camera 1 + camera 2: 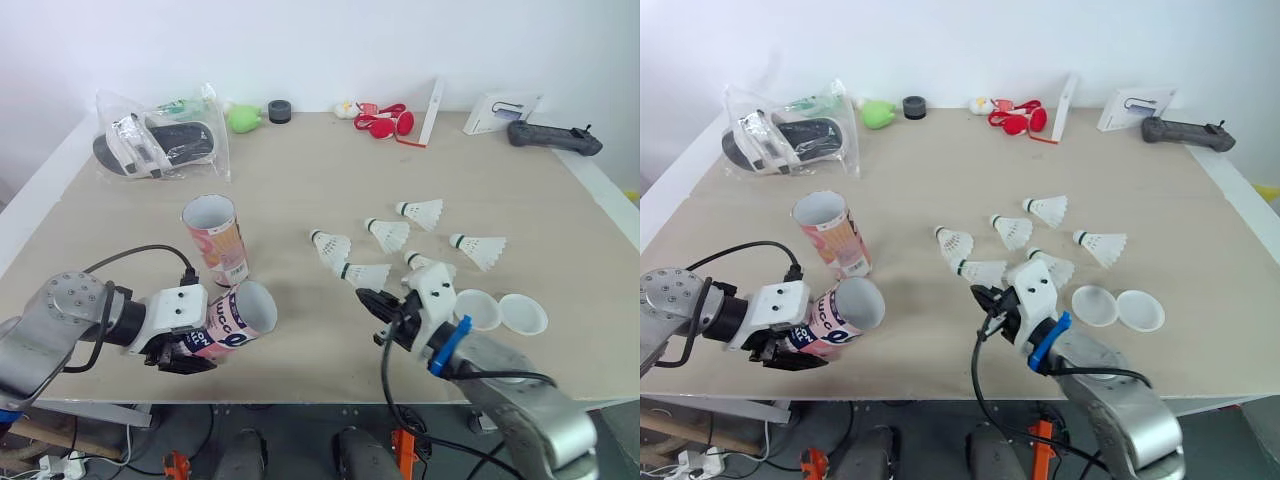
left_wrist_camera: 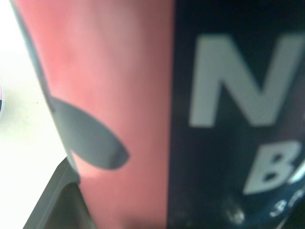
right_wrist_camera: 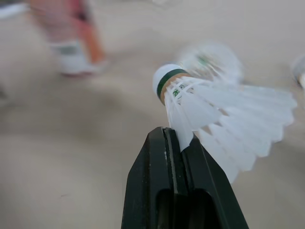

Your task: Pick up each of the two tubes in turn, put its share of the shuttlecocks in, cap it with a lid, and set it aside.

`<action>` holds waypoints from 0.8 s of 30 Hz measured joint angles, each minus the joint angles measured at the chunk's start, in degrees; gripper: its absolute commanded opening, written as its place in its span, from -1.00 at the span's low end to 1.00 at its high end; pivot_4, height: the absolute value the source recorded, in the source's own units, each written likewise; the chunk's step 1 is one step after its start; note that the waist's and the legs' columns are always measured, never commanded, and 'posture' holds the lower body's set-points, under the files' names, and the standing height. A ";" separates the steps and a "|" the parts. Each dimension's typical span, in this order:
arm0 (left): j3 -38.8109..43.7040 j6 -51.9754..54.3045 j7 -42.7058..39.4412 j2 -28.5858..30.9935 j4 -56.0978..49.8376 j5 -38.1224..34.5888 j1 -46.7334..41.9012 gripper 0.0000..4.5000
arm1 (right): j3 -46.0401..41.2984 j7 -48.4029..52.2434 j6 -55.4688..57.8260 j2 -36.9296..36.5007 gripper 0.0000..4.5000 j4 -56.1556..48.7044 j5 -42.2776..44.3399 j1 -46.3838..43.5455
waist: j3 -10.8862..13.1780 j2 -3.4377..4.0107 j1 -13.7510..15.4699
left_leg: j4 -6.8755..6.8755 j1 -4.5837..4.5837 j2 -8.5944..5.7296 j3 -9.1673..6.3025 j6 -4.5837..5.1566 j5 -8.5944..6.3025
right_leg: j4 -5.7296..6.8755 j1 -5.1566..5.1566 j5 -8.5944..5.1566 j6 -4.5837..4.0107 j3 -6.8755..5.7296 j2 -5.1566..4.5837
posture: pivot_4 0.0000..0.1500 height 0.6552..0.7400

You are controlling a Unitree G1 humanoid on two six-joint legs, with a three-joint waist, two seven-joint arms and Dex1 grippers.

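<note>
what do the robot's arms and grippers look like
Both arms are silver-grey, each with a white wrist block, a looping black cable and black fingers: left gripper, right gripper. The left arm has a round housing with screws; the right arm has a blue clip.

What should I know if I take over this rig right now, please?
Left gripper: shut on the pink-and-dark cardboard tube, held tilted, mouth toward the right arm.
Right gripper: shut on a white feather shuttlecock, pinched by its feathers.
Second pink cardboard tube stands open on the beige table; other shuttlecocks and two round white lids lie loose.
Nothing capped yet.
To do: fill, cap and set aside both tubes.
</note>
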 measured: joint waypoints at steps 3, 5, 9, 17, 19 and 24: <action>-0.25 0.01 0.04 -0.26 0.08 0.45 -0.22 0.37 | -2.10 6.49 0.06 -6.60 -0.95 -0.34 5.23 -4.92 | 0.07 0.10 -0.08 | 0.03 0.16 -0.05 0.08 0.07 0.05 | 0.00 0.17 -0.07 -0.13 0.07 -0.07 | 1.00 1.00; -0.34 0.01 0.10 -0.45 0.14 0.65 -0.33 0.37 | -3.61 10.44 -0.33 -10.24 -0.95 -0.72 7.78 -9.33 | 0.04 0.03 -0.05 | 0.02 0.23 -0.05 0.05 0.14 0.08 | 0.00 0.25 -0.08 -0.15 0.03 -0.07 | 1.00 1.00; -0.49 0.13 -0.18 -0.60 0.20 0.84 -0.62 0.37 | 0.95 16.29 -1.01 -13.51 -0.95 0.92 8.66 -16.21 | 0.05 0.06 -0.11 | 0.00 0.20 -0.10 0.11 0.15 0.09 | -0.01 0.22 -0.09 -0.13 0.05 -0.15 | 1.00 1.00; -0.86 0.10 -0.27 -1.73 0.45 1.46 -1.29 0.37 | 15.72 25.41 -6.96 -13.77 -0.95 6.73 2.18 -25.15 | 0.05 0.07 -0.02 | 0.00 0.16 -0.28 0.12 0.17 0.10 | -0.03 0.23 -0.13 0.05 0.04 -0.34 | 1.00 1.00; -0.73 0.05 -0.25 -2.01 0.41 1.52 -1.15 0.37 | 18.99 26.59 -8.74 -12.82 -0.95 8.63 -0.41 -26.23 | 0.04 0.06 0.17 | 0.00 0.14 -0.33 0.10 0.18 0.10 | -0.03 0.24 -0.15 0.08 0.02 -0.39 | 1.00 1.00; -0.38 0.12 -0.15 -2.22 0.21 1.62 -0.83 0.37 | 24.29 28.42 -12.51 -9.59 -0.95 13.28 -5.40 -29.16 | 0.04 0.06 0.08 | 0.00 0.15 -0.34 0.10 0.18 0.11 | -0.03 0.25 -0.13 0.10 0.02 -0.42 | 1.00 1.00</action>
